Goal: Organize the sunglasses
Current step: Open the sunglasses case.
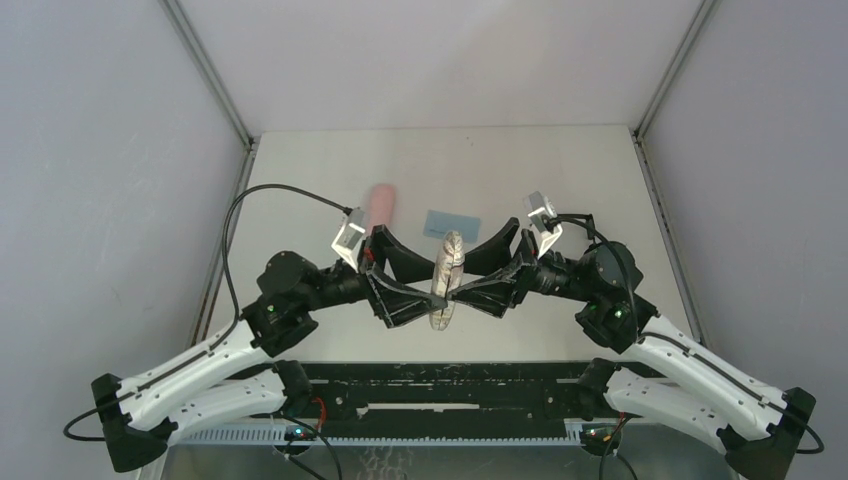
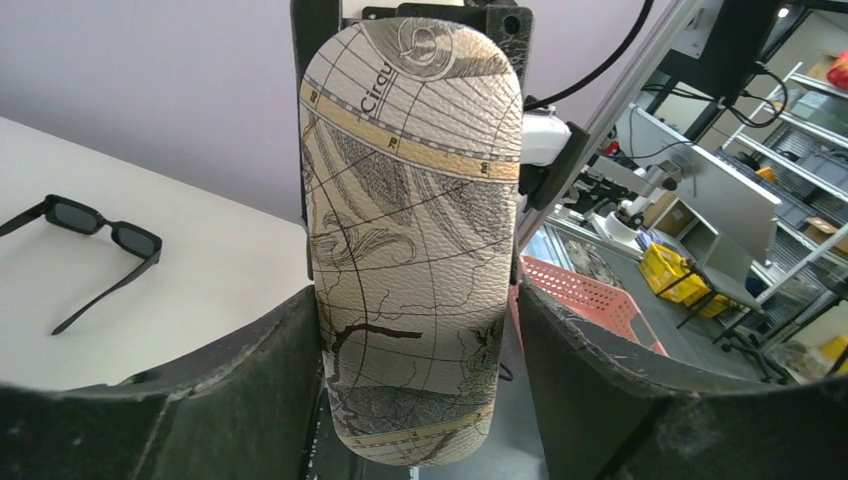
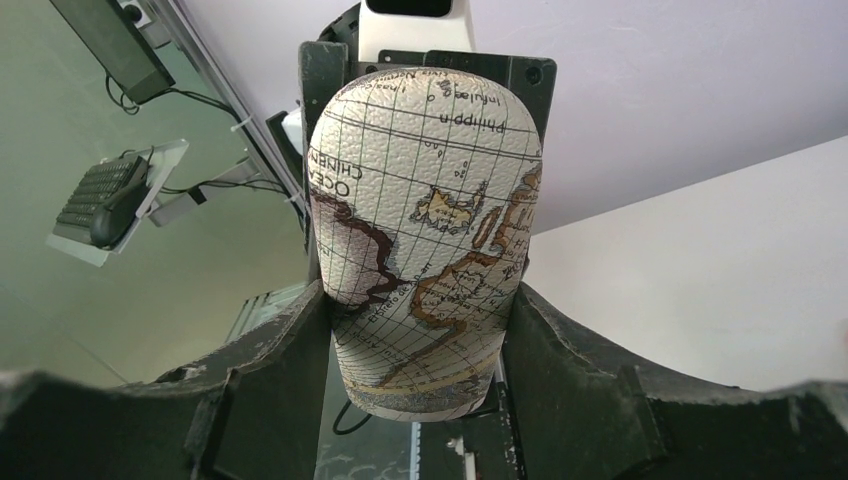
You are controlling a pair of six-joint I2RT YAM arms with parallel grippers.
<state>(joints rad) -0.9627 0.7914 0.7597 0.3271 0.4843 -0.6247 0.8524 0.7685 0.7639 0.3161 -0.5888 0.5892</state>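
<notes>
Tabletop (image 1: 560, 180): white, walled on 3 sides. 2 arms reach in from the near edge, L arm (image 1: 200, 370) and R arm (image 1: 680, 360), and meet over the tabletop's middle w/ 1 map-print case (image 1: 447, 275) btwn them, lifted clear of the surface and standing on its long axis in the top view.

R claw (image 3: 418, 290): clamped on the map-print case, both fingers tight against its sides.

L claw (image 2: 418, 295): fingers run right along both sides of the same case at its other end. Can't tell if they press or just flank it.

Pink case (image 1: 380, 205): lies on the tabletop toward the far edge, left of centre. Blue cloth (image 1: 450, 222): flat, just right of it.

Sunglasses (image 2: 72, 214): on the tabletop, temples unfolded, seen only in L wrist view, left of the case. Can't tell which corner.
</notes>
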